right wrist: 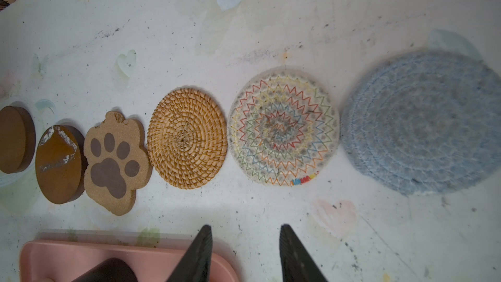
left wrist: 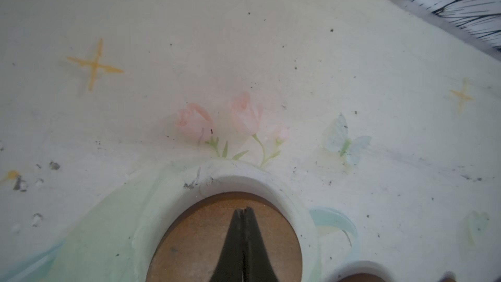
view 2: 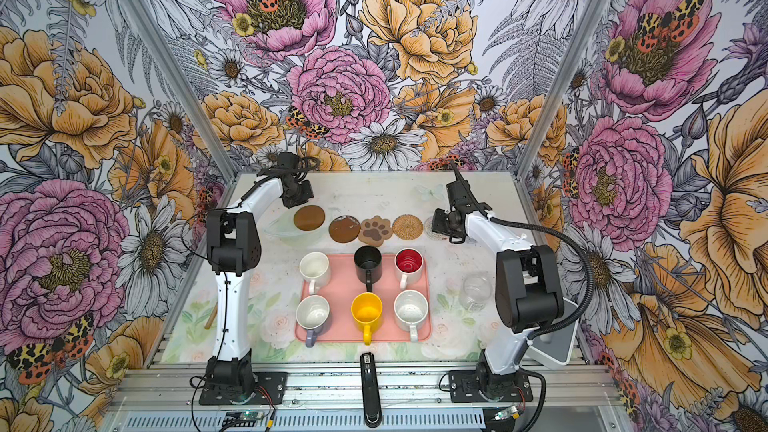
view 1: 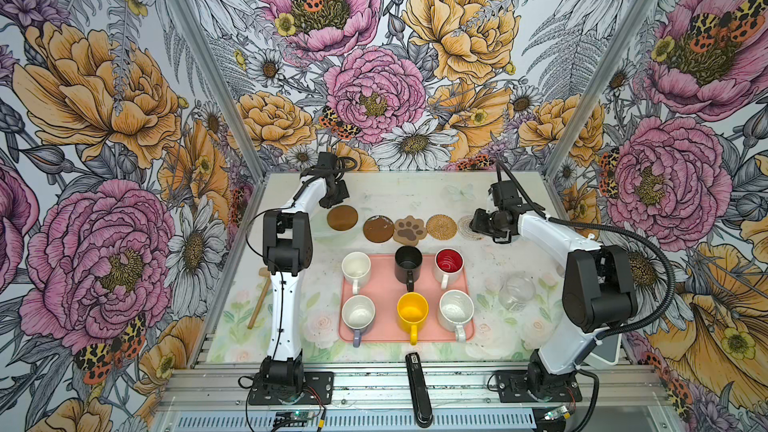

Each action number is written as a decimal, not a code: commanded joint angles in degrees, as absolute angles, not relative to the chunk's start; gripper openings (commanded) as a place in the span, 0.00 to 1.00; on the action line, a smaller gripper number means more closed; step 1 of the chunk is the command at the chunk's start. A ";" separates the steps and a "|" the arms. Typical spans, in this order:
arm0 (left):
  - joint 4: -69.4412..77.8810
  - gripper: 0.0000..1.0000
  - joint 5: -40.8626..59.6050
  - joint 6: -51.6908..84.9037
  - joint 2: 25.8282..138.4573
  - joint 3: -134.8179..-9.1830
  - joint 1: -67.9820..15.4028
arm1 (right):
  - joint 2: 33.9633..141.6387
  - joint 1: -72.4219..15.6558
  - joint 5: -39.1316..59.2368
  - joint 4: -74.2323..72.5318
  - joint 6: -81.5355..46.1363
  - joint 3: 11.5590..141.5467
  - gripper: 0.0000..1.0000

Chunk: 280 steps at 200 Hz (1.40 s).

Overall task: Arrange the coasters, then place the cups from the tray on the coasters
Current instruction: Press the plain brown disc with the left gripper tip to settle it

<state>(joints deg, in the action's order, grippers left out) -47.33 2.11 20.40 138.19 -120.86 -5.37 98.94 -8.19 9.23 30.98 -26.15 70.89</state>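
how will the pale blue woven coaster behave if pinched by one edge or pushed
The pale blue woven coaster looks like soft coiled cord: probably light and floppy, sagging from an edge pinch. Lying flat on the table, it should not roll. Its fuzzy weave would likely drag when pushed.

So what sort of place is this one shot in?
Probably a staged robot test booth, not a home: floral-printed wall panels box in a table, the left arm and right arm are bolted to an aluminium rail, and mugs sit laid out on a pink tray.
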 commanded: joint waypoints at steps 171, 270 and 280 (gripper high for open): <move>-48.31 0.00 3.63 18.07 141.85 -121.65 -4.63 | 96.94 -7.90 8.67 30.42 -27.54 70.31 0.43; -48.29 0.00 2.16 17.58 140.31 -117.25 -7.35 | 96.95 -7.91 8.88 30.41 -27.42 69.84 0.43; -48.33 0.00 2.09 17.58 140.02 -116.78 -7.44 | 96.96 -7.89 8.88 30.41 -27.33 69.82 0.43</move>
<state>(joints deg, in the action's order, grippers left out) -46.22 2.37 18.46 140.57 -119.39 -6.81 98.67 -8.19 9.28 30.94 -27.18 70.30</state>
